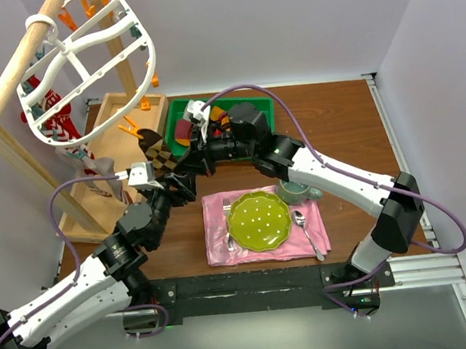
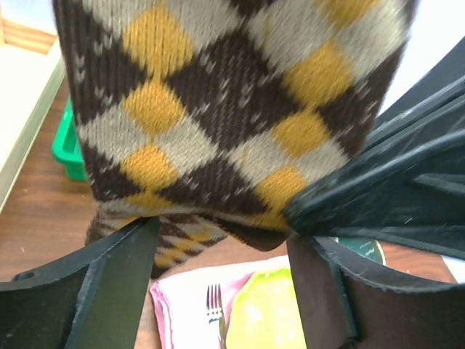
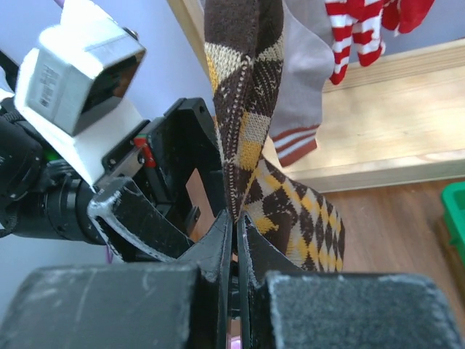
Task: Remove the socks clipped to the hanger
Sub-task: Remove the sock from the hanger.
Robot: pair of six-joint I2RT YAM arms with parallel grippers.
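The white hanger [image 1: 82, 65] hangs tilted from the wooden pole at the upper left. A red-and-white striped sock [image 1: 53, 109] and a grey sock [image 3: 305, 87] dangle below it. My right gripper [image 3: 236, 218] is shut on the lower part of the brown argyle sock [image 3: 247, 123], which runs up out of the right wrist view. My left gripper [image 2: 221, 240] stands open just under the same argyle sock [image 2: 218, 109], its fingers [image 2: 116, 276] on either side of the hem without pinching it. From above, both grippers meet at the argyle sock [image 1: 158, 153].
A green bin [image 1: 255, 106] behind the grippers holds maroon and yellow socks [image 1: 186, 129]. On the pink napkin [image 1: 223, 245] lie a green plate [image 1: 258, 221], fork [image 1: 227, 216] and spoon [image 1: 304, 229], with a green cup [image 1: 294, 192] beside. The wooden rack [image 1: 9, 80] stands left.
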